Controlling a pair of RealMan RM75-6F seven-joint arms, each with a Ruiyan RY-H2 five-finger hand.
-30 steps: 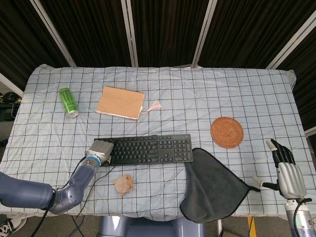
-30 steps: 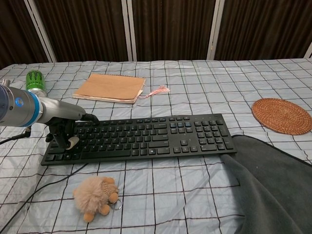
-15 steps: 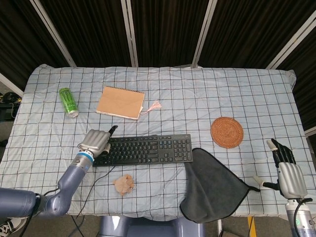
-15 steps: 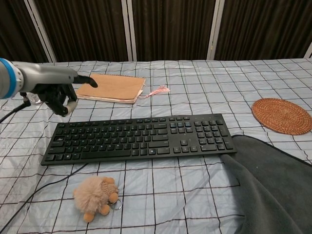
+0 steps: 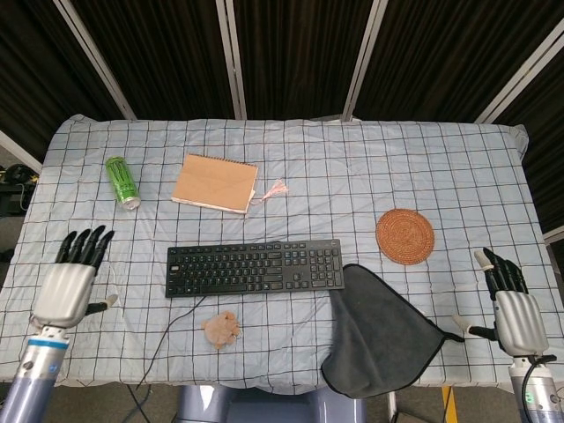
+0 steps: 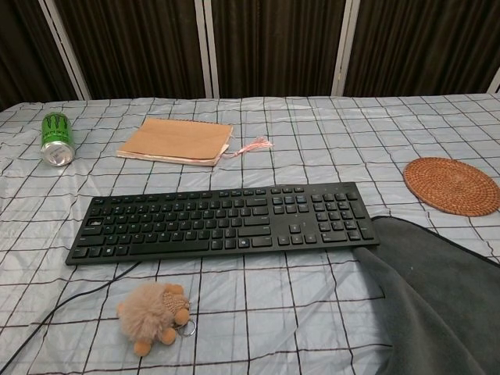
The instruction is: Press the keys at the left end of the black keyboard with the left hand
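Head view: black keyboard [image 5: 255, 268], flat on the checked desk [image 5: 352, 167], its left end well right of the left hand [image 5: 63, 290]. Left hand: fingers spread, holding nothing, off the keys; absent from the chest view. Right hand [image 5: 515, 315]: far right of the keyboard, fingers apart, empty, forearm cut off by the frame. Grey cloth [image 5: 381, 330]: touching the keyboard's right end.

Checked cloth [image 5: 352, 176] covers the table — around the keyboard [image 5: 255, 268]: can [image 5: 122, 182], notebook [image 5: 215, 183], coaster [image 5: 405, 236], grey towel [image 5: 379, 335], plush toy [image 5: 220, 328].
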